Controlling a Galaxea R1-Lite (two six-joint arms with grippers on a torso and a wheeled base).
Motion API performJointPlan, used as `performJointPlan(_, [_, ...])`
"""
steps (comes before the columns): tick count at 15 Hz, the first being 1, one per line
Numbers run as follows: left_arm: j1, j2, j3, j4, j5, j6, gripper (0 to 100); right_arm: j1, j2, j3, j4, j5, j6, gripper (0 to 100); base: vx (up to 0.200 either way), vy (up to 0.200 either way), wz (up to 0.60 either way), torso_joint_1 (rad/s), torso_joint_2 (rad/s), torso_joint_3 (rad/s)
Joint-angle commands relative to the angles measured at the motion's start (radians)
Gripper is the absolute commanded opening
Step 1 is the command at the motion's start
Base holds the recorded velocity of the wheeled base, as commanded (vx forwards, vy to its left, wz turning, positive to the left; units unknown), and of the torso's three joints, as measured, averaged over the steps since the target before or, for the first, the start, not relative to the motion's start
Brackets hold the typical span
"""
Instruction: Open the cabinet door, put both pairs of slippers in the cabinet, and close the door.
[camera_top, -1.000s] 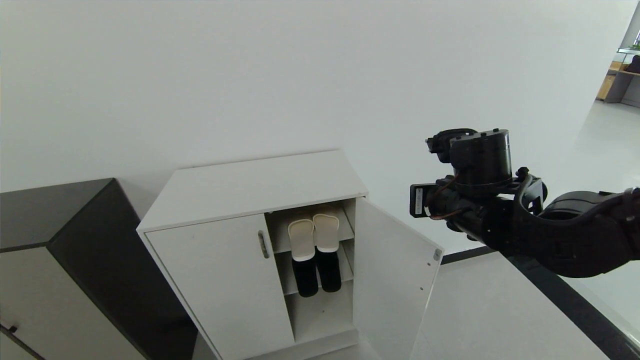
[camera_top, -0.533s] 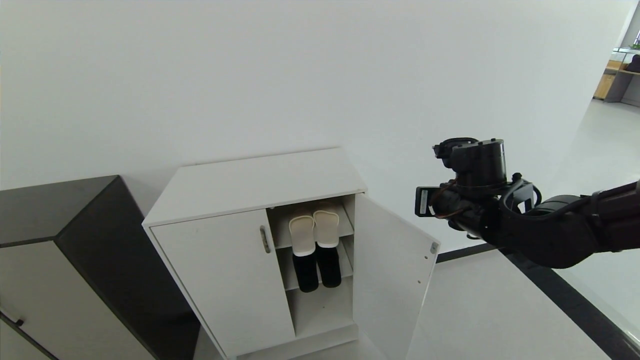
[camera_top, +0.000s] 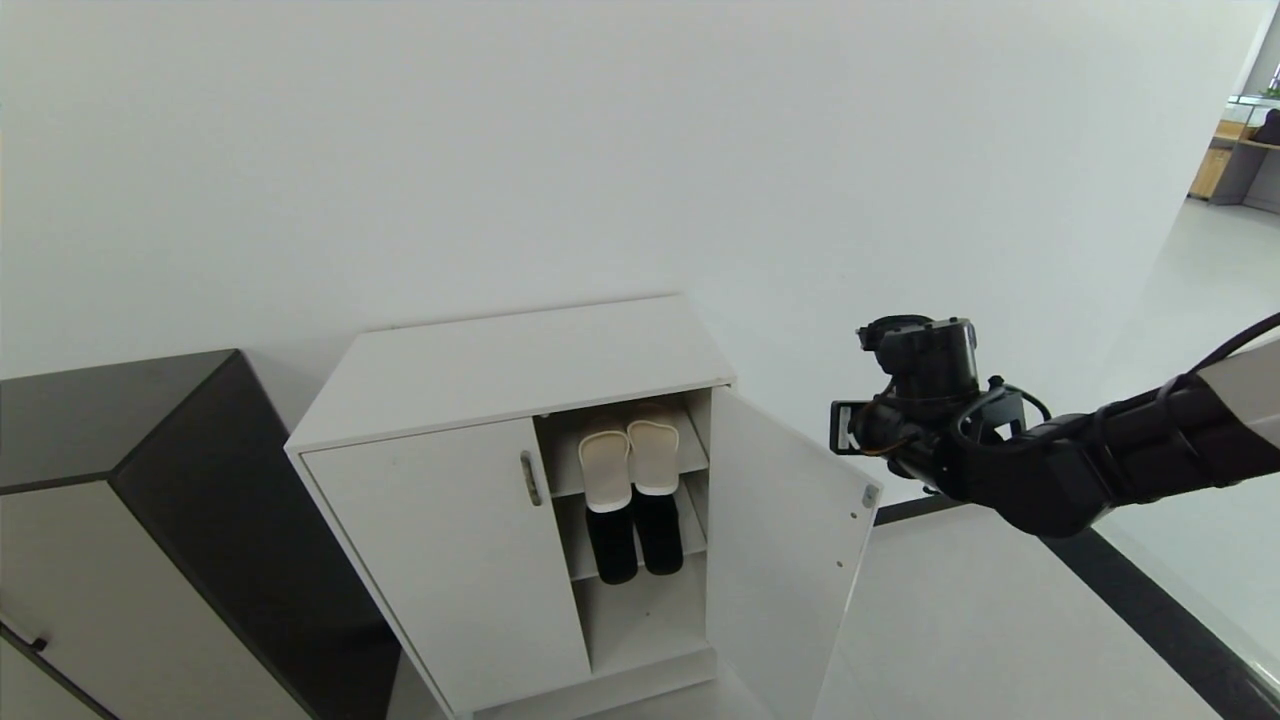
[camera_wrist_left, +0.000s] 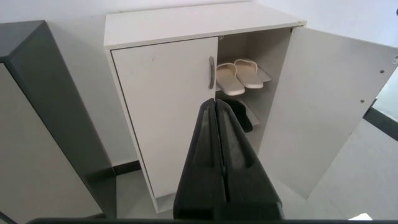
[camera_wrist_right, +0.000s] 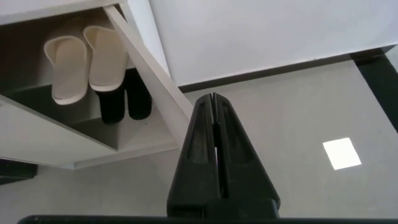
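Both pairs of slippers (camera_top: 652, 462) already lie inside the cabinet (camera_top: 520, 370), and its open door (camera_top: 790, 560) stands just left of and below the right claw (camera_wrist_right: 214, 101), which is clenched and empty, so I judge that this nearer claw must push the door's outer face leftward.

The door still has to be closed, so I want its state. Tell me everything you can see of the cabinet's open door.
The open door is a flat white panel, board-like, hinged at the right side of the cabinet and swung wide outward, upright. Its inner face shows, with a few small holes and a small fitting near the top outer corner. The right gripper, shut, hangs near the door's upper outer edge and looks apart from it.
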Motion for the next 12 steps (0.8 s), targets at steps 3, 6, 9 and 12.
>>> performJointPlan(3, [0.0, 0.001, 0.0, 0.0, 0.0, 0.0, 0, -0.01, 0.057, 0.0, -0.001, -0.001, 0.0, 0, 0.0, 0.0, 0.0, 0.0, 0.0, 0.0])
performJointPlan(6, [0.0, 0.001, 0.0, 0.0, 0.0, 0.0, 0, -0.01, 0.083, -0.002, -0.003, -0.001, 0.0, 0, 0.0, 0.0, 0.0, 0.0, 0.0, 0.0])
performJointPlan(9, [0.0, 0.001, 0.0, 0.0, 0.002, 0.0, 0, -0.01, 0.106, -0.002, -0.022, -0.002, -0.001, 0, 0.0, 0.0, 0.0, 0.0, 0.0, 0.0])
performJointPlan(12, [-0.001, 0.001, 0.0, 0.0, 0.002, 0.0, 0, -0.01, 0.121, -0.002, -0.024, -0.002, -0.001, 0, 0.0, 0.0, 0.0, 0.0, 0.0, 0.0])
